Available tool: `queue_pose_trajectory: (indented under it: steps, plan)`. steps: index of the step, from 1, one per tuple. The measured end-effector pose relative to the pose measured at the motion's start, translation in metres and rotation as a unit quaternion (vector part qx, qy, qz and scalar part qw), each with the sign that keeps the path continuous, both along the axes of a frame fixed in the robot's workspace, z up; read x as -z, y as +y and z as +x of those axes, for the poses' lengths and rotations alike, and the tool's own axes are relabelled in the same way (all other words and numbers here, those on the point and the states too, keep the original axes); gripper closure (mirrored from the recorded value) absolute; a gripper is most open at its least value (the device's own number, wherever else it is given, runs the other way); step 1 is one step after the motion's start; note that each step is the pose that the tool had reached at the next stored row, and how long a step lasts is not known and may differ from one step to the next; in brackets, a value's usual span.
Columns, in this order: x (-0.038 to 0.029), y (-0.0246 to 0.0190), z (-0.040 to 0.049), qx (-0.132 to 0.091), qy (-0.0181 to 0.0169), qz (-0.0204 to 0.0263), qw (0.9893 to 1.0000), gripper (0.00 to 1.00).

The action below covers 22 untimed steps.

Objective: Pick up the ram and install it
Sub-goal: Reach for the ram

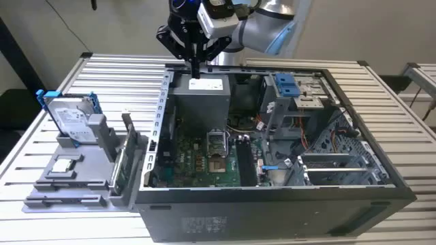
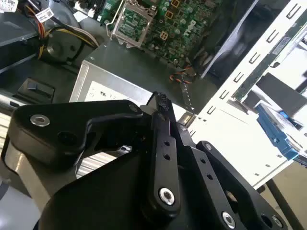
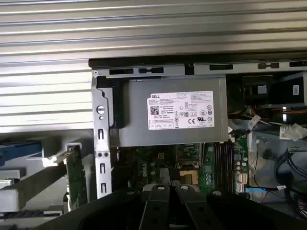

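Black pincer (image 1: 195, 70) closed over power supply (image 1: 204, 102) at case (image 1: 272, 209) edge

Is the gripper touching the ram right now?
Apart. In the exterior view the gripper hangs over the power supply inside the case, while the ram stands in the grey holder outside it.

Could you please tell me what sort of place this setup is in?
Probably a robotics lab bench for computer assembly: a robot arm hangs over an open desktop computer case on a slatted metal table, beside a grey fixture holding a hard drive.
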State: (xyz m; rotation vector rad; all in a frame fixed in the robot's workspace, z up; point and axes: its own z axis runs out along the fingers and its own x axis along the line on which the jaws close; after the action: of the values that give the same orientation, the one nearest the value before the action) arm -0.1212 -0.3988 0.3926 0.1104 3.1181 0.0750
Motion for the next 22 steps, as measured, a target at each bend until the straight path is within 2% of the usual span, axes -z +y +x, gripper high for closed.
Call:
queue_pose_trajectory:
  steps: [14,17,22]
  plan:
    - [0.0,-0.0007,-0.0008,0.0,0.0006,0.0003,1.0,0.89]
    - [0.0,-0.0043,-0.0044,0.0,0.0003,0.0007,1.0,0.89]
    - [0.0,-0.0134,-0.013,0.0,-0.0008,0.0014,1.0,0.89]
